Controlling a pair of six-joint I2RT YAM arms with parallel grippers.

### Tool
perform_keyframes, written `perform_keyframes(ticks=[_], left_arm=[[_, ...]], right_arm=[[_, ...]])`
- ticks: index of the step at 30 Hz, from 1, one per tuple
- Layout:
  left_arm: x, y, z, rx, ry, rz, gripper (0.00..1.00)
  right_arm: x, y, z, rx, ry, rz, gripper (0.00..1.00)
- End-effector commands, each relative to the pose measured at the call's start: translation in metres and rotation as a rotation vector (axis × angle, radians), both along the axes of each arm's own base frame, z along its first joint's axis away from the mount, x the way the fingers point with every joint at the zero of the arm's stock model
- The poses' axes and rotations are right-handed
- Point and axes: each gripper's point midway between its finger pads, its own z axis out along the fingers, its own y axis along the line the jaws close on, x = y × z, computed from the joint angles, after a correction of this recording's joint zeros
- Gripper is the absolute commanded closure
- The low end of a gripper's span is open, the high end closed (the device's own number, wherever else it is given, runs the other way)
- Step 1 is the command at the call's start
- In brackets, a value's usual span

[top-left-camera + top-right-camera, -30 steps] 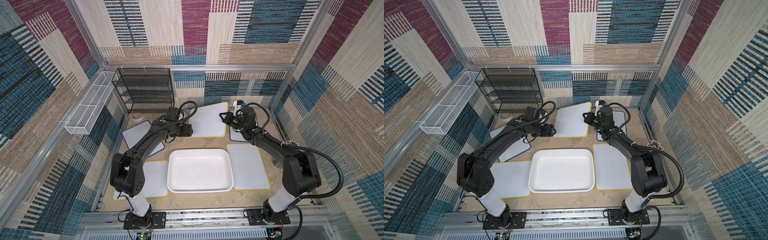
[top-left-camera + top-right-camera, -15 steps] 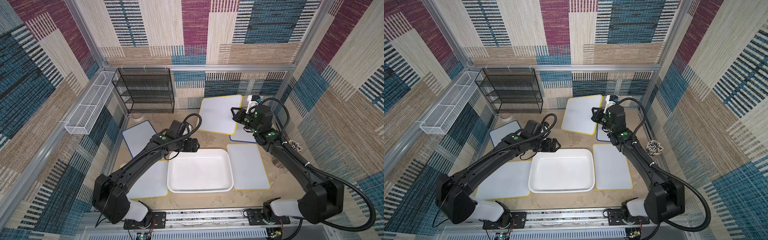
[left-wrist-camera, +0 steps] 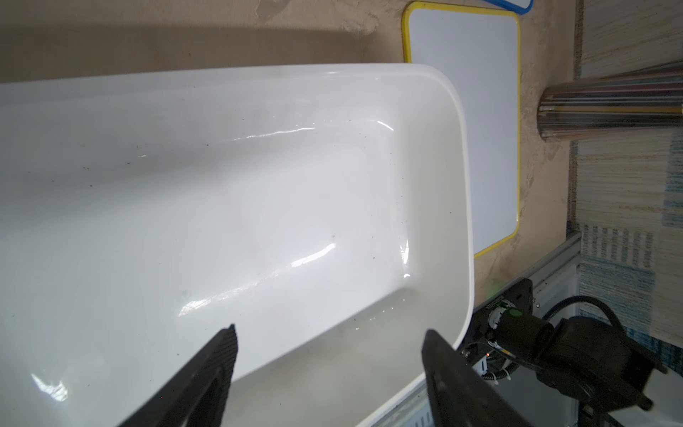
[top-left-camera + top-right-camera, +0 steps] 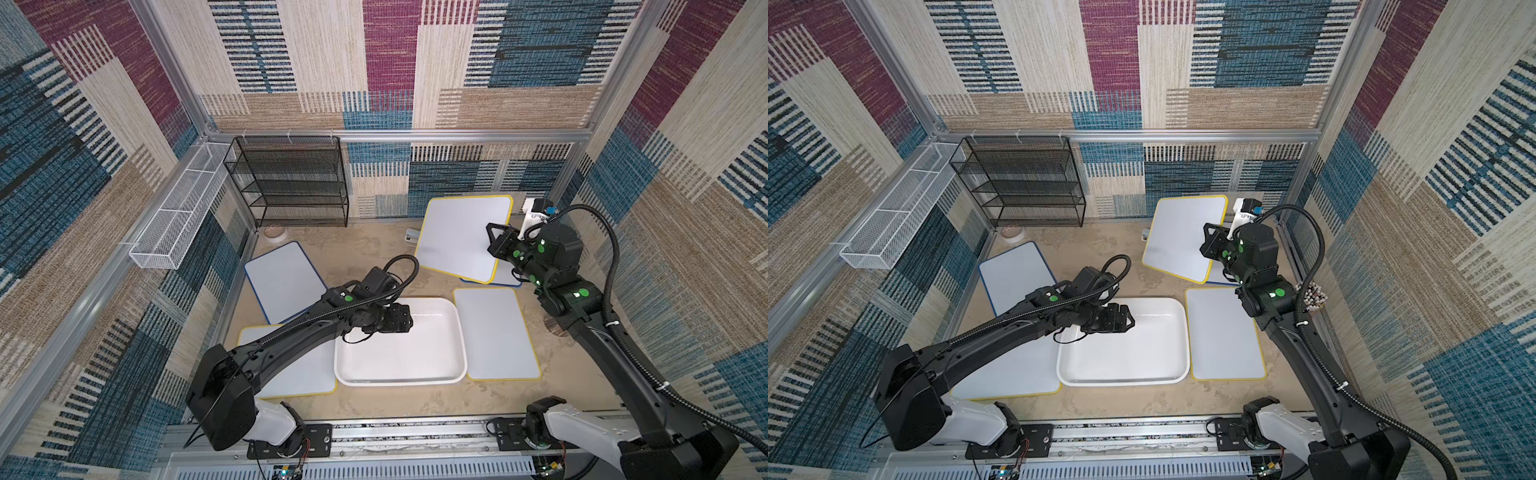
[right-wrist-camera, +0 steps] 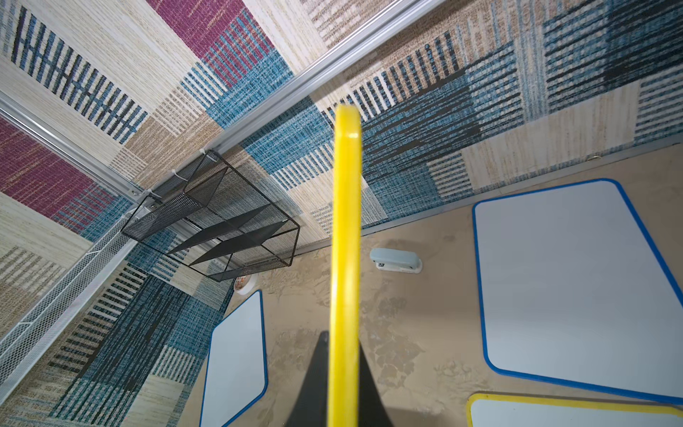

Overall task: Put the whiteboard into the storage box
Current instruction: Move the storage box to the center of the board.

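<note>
Right fingers (image 5: pixel 312 392) clamped the edge of a yellow-rimmed whiteboard (image 4: pixel 461 237), held tilted above the worktop (image 4: pixel 374 249) behind the white storage box (image 4: pixel 415 357); left fingers (image 3: pixel 214 369) stood apart over that box.

Behind the work area, a black mesh shelf rack (image 4: pixel 291 183) stands against a back wall of patchwork woven panels (image 4: pixel 390 54), and a long white wire basket (image 4: pixel 178 216) hangs along the side wall next to it. On the sand-coloured table (image 4: pixel 365 253), a roll of tape (image 4: pixel 274 233) lies by the rack's foot and a pale blue stapler (image 5: pixel 395 260) sits further along the back wall. A bundle of slim sticks (image 4: pixel 1310 296) stands near the opposite side wall
</note>
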Motion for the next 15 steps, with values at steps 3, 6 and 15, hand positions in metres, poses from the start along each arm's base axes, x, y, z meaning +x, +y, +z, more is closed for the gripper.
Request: perform_keyframes(ticks=[3,6,15], left_arm=[[0.018,-0.018,-0.021,0.002,0.016,0.012,0.19],[0.027,-0.028,-0.036,0.028,0.030,-0.010,0.19],[0.062,-0.051,-0.066,0.134,0.021,-0.078,0.19]], right_arm=[[-0.017,-0.009,0.028,0.013,-0.093,-0.021,0.95],[-0.025,-0.011,0.035,0.008,-0.105,-0.021,0.95],[-0.033,-0.011,0.046,0.011,-0.115,-0.005,0.96]])
